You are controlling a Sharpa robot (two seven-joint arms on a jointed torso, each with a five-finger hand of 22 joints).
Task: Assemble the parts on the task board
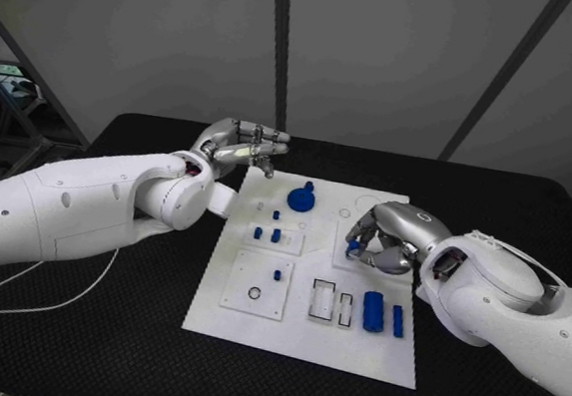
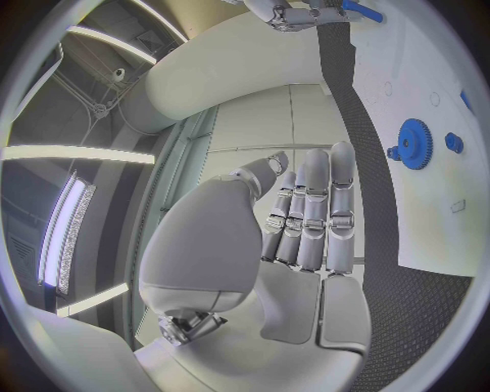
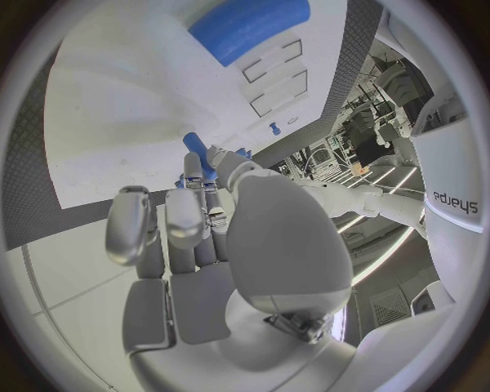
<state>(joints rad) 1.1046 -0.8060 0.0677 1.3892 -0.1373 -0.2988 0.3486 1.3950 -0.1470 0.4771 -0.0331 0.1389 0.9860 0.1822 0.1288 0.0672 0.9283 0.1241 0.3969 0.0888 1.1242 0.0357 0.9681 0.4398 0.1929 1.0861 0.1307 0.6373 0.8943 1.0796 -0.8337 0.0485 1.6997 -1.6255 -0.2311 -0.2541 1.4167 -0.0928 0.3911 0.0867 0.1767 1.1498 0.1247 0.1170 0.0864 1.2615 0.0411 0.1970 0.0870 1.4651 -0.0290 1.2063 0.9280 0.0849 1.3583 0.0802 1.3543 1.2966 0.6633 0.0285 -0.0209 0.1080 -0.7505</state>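
Note:
The white task board point(image 1: 298, 336) lies in the middle of the black table. My right hand point(image 1: 384, 241) hovers over the board's right middle and pinches a small blue peg point(image 3: 194, 149) between thumb and fingers; the peg's tip point(image 1: 353, 246) shows under the hand. My left hand point(image 1: 243, 144) is raised beside the board's far left corner, fingers straight and side by side point(image 2: 311, 214), holding nothing. A blue gear point(image 1: 301, 198) point(image 2: 413, 144) stands on the board's far part. Two short blue pegs point(image 1: 267, 235) stand left of centre. A blue cylinder point(image 1: 374, 312) point(image 3: 250, 22) and a thin blue bar point(image 1: 398, 321) lie at the near right.
Two rectangular slots point(image 1: 329, 301) and a raised white square plate point(image 1: 259, 285) with a small blue piece point(image 1: 277, 276) sit on the board's near half. Black table point(image 1: 518, 207) surrounds the board. A white cable point(image 1: 60, 300) trails at the left.

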